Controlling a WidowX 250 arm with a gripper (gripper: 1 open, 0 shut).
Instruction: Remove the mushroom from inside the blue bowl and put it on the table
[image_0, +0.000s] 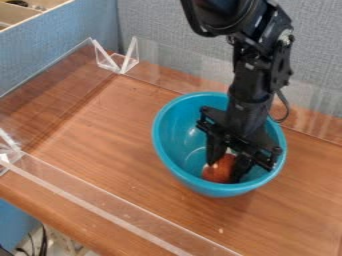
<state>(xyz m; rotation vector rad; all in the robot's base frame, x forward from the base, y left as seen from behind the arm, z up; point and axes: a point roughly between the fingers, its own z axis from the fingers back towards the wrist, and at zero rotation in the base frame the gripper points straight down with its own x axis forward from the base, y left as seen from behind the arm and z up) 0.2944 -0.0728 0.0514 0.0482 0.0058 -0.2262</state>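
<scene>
The blue bowl (177, 140) sits on the reddish-brown table (94, 130), right of centre. The black arm reaches straight down into it. My gripper (229, 166) is low inside the bowl, its black fingers (245, 165) closed against both sides of the mushroom (219, 171). Only the orange-brown cap and a sliver of pale stem show between the fingers. The mushroom rests near the bowl's bottom.
Clear acrylic walls (80, 195) line the table's front and left edges, with a clear bracket (118, 56) at the back left. A blue partition and a wooden box stand behind at left. Bare tabletop lies left of the bowl.
</scene>
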